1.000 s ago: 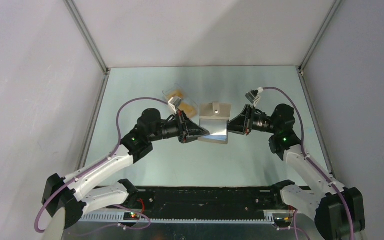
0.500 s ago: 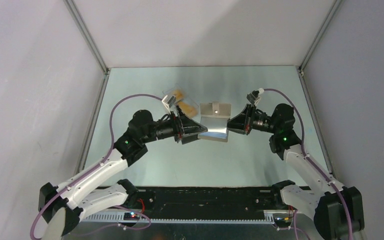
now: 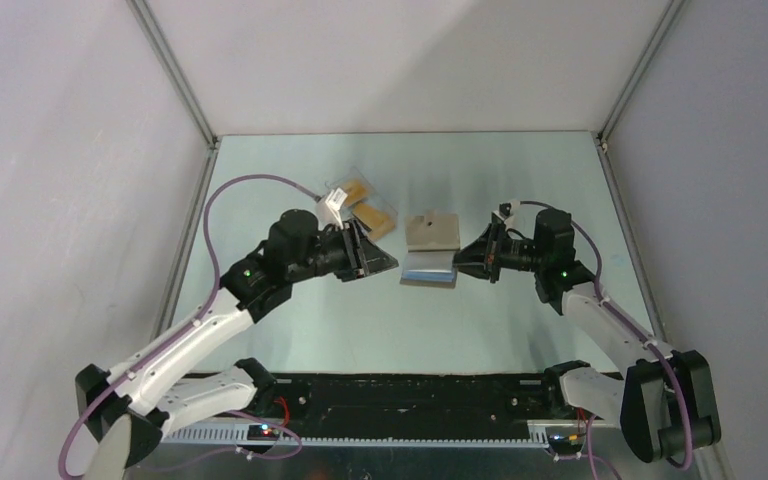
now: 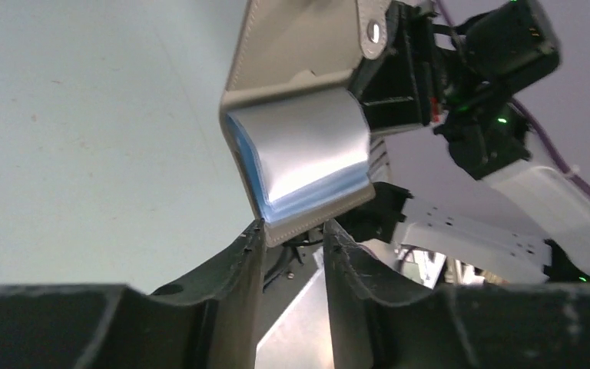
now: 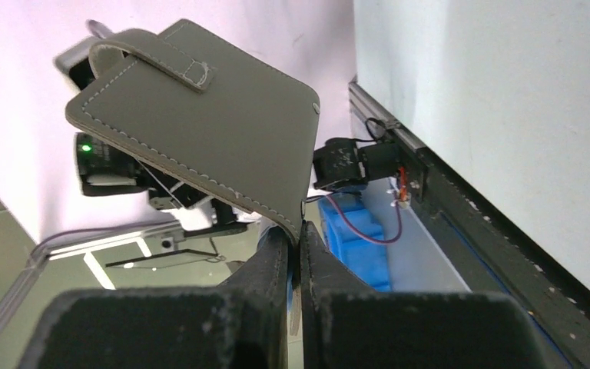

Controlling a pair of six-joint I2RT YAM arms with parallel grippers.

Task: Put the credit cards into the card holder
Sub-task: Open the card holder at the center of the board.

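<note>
Right gripper [image 5: 295,240]: fingers pressed together on one corner of the opened card holder [image 5: 200,131], which hangs tilted, clear of the table [image 3: 310,320]. Left gripper [image 4: 290,234]: jaws spread, the holder's opposite edge sitting just beyond the tips, not clamped. Orange credit cards [image 3: 375,220] lie just beyond the left gripper beside a clear box [image 3: 345,184], apart from the holder.

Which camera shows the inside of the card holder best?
The left wrist view: the card holder is open toward it, clear sleeves facing the lens. The right wrist view shows only its grey outer face and strap, pinched by the right gripper. The top view shows it small, from above.
</note>
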